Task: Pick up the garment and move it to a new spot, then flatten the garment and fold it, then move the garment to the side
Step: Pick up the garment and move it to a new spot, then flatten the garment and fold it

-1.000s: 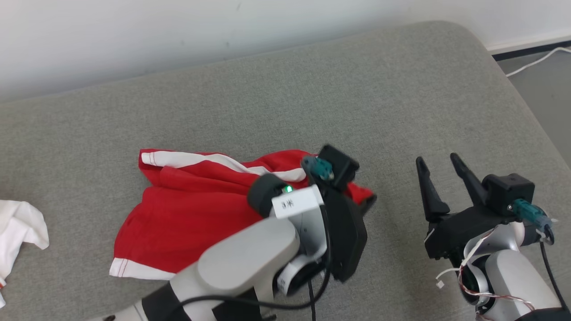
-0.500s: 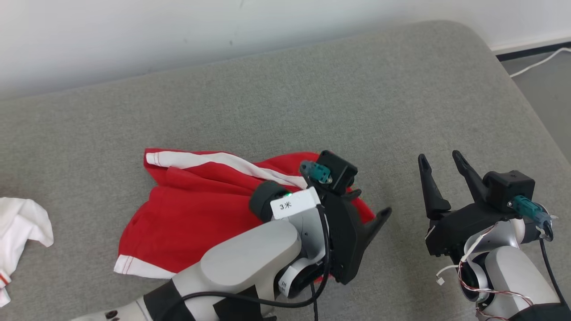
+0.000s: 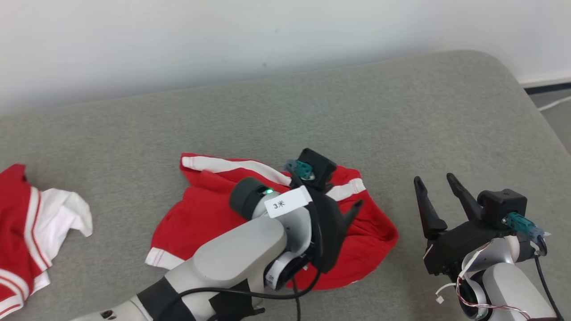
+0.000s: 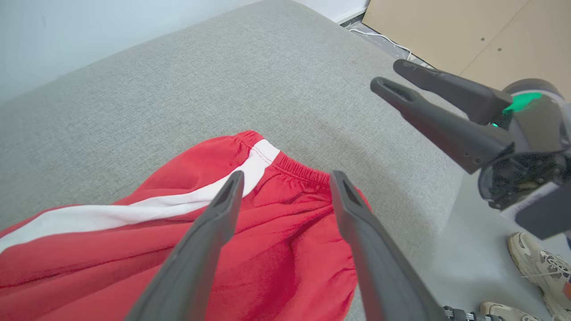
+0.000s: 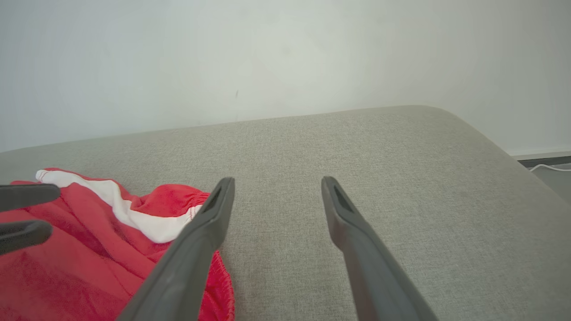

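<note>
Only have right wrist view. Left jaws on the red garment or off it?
Observer: Off. The left gripper hangs above the waistband of the red garment, jaws apart, nothing pinched.
Operator: Other clothes around?
Observer: A second red-and-white garment lies at the far left of the grey cushion, apart from the first.
Operator: Anyone nearby?
Observer: A pale shoe stands on the floor beyond the cushion's edge.

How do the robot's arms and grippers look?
The left gripper and right gripper have long dark tapering fingers and teal connectors. The pale grey left forearm bears a white label, green light and black cable; the pale grey right forearm, thin loose wires.
</note>
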### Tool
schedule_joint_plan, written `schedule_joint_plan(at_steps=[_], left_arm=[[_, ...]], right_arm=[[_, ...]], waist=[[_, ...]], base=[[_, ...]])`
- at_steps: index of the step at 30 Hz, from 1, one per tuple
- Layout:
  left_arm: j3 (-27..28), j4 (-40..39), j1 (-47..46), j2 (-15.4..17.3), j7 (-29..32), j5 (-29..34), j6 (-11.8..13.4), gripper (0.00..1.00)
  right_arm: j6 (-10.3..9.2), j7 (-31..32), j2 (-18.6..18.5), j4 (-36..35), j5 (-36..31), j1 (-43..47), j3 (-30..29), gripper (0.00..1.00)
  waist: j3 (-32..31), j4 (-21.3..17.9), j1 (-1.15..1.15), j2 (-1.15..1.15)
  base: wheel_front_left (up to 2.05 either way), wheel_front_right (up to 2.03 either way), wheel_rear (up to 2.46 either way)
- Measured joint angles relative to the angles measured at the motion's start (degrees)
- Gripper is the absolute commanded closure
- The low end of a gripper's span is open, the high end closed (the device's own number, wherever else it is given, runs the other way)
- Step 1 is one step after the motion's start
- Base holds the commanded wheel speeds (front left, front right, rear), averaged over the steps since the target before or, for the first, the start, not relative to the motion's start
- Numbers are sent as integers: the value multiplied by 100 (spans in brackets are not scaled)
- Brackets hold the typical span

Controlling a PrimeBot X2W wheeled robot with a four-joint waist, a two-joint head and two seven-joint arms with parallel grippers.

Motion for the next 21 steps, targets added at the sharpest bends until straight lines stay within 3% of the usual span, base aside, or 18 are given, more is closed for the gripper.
schedule_joint_plan(at_steps=[13, 21], left_arm=[[264, 1710, 32, 2, -305, 158, 1, 0], [515, 2275, -38, 226, -568, 210, 1, 0]], right_arm=[[198, 346, 107, 131, 79, -61, 347, 0], [240, 564, 108, 298, 59, -427, 455, 0]], waist=[[-77, 497, 0, 0], [105, 569, 0, 0]], base=[[0, 0, 0], [0, 0, 0]])
